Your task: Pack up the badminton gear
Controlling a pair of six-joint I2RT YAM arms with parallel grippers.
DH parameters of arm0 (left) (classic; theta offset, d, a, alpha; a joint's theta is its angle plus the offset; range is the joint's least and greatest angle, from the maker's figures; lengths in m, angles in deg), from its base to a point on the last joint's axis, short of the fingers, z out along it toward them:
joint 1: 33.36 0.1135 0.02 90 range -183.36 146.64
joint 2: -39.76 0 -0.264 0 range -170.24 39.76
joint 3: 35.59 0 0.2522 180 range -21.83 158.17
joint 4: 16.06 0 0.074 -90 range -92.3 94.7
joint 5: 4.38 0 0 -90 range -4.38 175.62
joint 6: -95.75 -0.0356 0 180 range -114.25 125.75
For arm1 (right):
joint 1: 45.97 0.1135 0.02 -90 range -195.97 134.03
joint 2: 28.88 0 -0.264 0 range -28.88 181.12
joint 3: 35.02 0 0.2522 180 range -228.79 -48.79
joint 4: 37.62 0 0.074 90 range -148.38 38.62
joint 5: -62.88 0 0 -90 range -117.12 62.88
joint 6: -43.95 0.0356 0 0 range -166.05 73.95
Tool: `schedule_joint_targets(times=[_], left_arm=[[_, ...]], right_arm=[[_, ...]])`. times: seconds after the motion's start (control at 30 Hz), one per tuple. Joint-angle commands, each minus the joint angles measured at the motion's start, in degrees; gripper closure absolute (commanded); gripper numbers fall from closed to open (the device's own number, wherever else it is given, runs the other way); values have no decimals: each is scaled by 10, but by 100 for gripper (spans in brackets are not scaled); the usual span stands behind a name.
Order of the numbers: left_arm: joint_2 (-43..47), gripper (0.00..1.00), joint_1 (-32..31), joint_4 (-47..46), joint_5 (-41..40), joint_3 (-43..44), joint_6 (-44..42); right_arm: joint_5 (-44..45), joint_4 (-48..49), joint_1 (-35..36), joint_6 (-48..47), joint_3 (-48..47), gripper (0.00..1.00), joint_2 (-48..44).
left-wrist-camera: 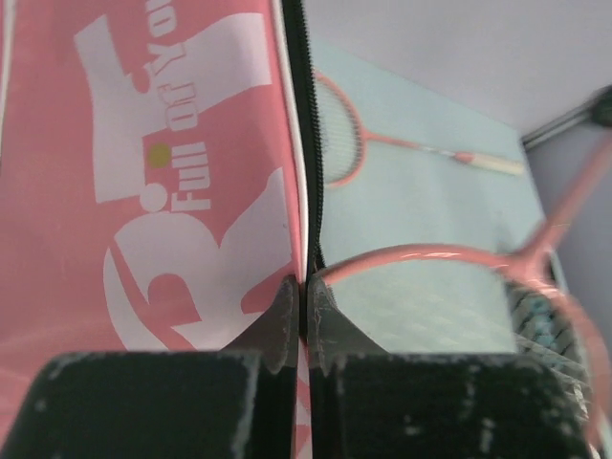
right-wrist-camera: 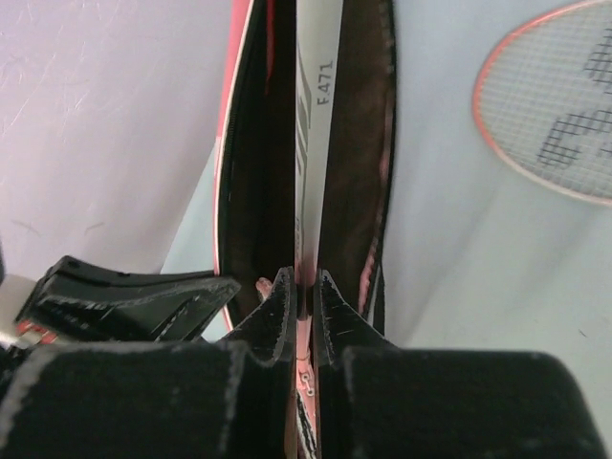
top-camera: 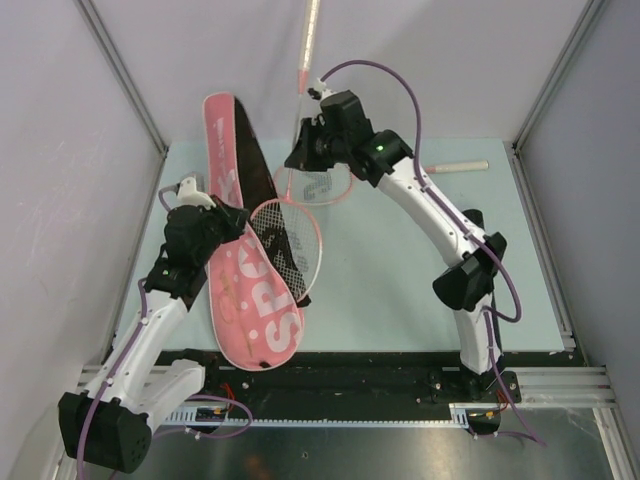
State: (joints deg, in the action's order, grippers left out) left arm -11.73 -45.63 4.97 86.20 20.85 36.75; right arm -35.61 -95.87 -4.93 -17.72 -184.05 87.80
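Note:
The pink bag (top-camera: 250,300) with white lettering lies open at the left of the table, its dark inside showing. My left gripper (top-camera: 228,218) is shut on the bag's zip edge (left-wrist-camera: 298,191) and holds the flap up. My right gripper (top-camera: 298,155) is shut on one pink racket. The racket's head (top-camera: 290,250) hangs over the bag's right edge and its handle (top-camera: 308,40) points up and away. In the right wrist view my gripper (right-wrist-camera: 304,277) holds this racket (right-wrist-camera: 316,124) edge-on. The second racket (top-camera: 322,187) lies flat on the table behind. No shuttlecocks are in view, but a black tube lies at the right of the table.
The pale blue table (top-camera: 400,260) is walled in by grey panels on the left, back and right. The second racket's handle (top-camera: 460,166) reaches toward the back right. My two grippers work close together over the bag's far half.

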Motion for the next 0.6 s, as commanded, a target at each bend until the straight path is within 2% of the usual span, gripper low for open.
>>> schedule_joint_targets(times=[0.0,0.23,0.37,0.4,0.47,0.5,0.53,0.57], left_arm=[[17,100,-1,-146,74,14,61],[32,100,-1,-195,115,-7,142],[17,100,-1,-207,120,-1,163],[11,100,-1,-207,119,2,158],[7,100,0,-207,115,12,143],[3,100,0,-206,113,16,134],[-4,100,0,-206,105,21,125],[-9,100,0,-206,96,28,119]], right_arm=[[-31,58,15,20,-19,100,42],[-24,105,-10,77,-47,100,74],[-28,93,16,68,-46,100,80],[-24,92,23,50,-24,100,73],[-21,112,48,27,86,100,27],[-17,133,59,0,132,100,0],[-9,161,69,-15,233,100,-27],[0,203,79,-27,269,100,-69]])
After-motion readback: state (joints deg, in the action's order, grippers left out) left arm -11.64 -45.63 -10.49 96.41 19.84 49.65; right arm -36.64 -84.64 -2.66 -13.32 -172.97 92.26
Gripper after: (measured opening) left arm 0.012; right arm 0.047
